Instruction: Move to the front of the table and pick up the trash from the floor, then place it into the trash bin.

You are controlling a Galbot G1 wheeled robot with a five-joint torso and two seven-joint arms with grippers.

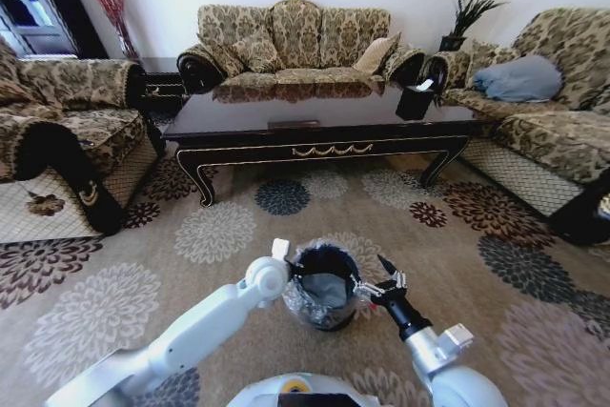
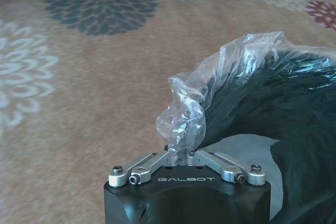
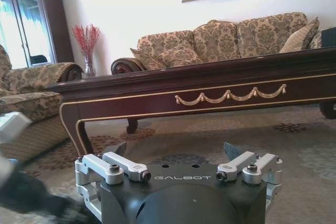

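- Clear plastic liner (image 2: 194, 114) of the bin (image 1: 324, 285) is pinched in the closed left gripper (image 2: 178, 153); any pull could tip the bin or tear the bag.
- Right gripper (image 1: 379, 278), jaws wide apart and empty, is held beside the bin, higher than its rim.
- Bin stands on the carpet (image 1: 219, 235) before the table (image 1: 315, 116).

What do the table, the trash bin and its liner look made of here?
Table: apparently dark wood with a glossy finish, since it mirrors the sofa; gold trim. Trash bin: black, likely plastic, though hard to confirm. Liner: thin clear plastic film, crinkled, pinched in the left gripper.
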